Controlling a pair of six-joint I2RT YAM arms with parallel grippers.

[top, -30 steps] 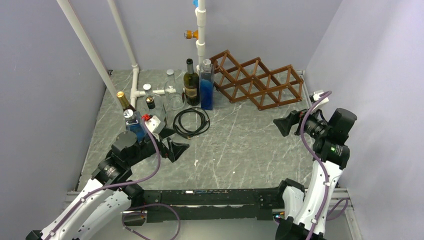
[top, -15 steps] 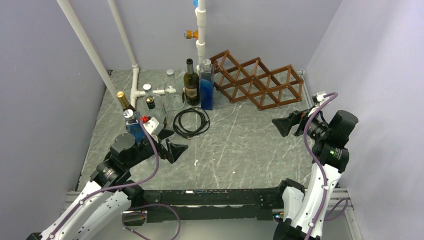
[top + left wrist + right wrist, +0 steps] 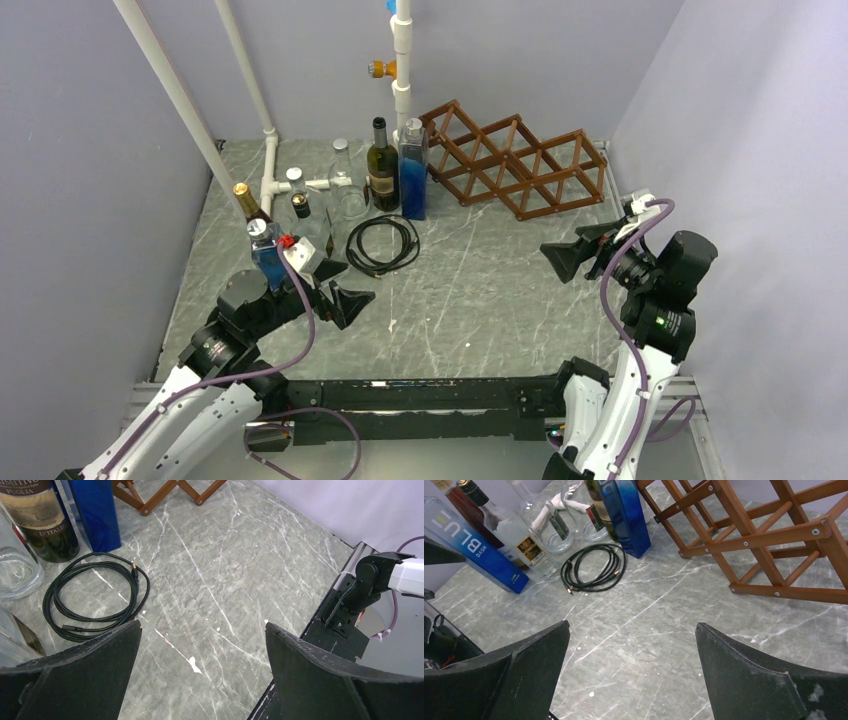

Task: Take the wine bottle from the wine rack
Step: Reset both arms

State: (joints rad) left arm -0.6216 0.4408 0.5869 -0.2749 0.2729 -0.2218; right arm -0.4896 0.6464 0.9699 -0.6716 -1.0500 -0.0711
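The brown wooden wine rack stands at the back right, and none of its visible cells holds a bottle; its slats also show in the right wrist view. A dark green wine bottle stands upright on the table left of the rack, and its label shows in the left wrist view. My left gripper hovers open over the near left of the table, with bare marble between its fingers. My right gripper is open too, in front of the rack, with nothing in it.
A tall blue square bottle stands between the wine bottle and the rack. A coiled black cable lies in front of them. Clear glass bottles, a second blue bottle and white pipes crowd the back left. Walls close in both sides.
The right arm has risen a little and its gripper has drifted slightly left. The left arm has eased back a touch. Both grippers have stayed open.
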